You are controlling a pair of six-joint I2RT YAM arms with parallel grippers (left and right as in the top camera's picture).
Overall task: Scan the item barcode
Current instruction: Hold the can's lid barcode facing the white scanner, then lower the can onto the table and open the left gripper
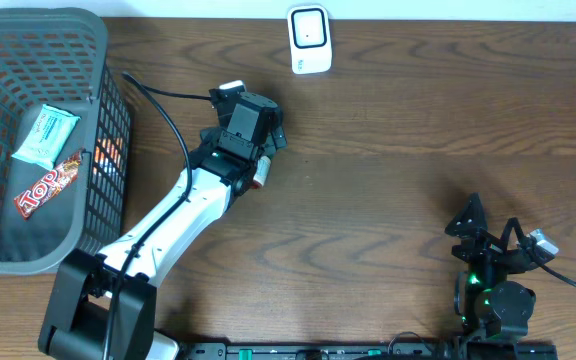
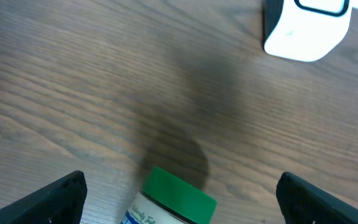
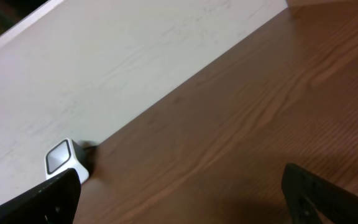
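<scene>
l gripper [image 2: 182, 186] spread wide above bottle [image 2: 178, 199], not pinching; bottle lies short of scanner [image 2: 306, 28], prob for regrip. r gripper [image 3: 185, 196] spread, idle.

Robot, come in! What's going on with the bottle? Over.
Left gripper open, over the bottle. Right gripper open, empty. Green-capped bottle lying on table, not held. Nothing between it and scanner.

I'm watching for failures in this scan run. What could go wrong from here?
The green-capped white bottle lies loose below the open left gripper; being round, it may roll away. It rests well apart from the white barcode scanner, so its barcode may go unread.
</scene>
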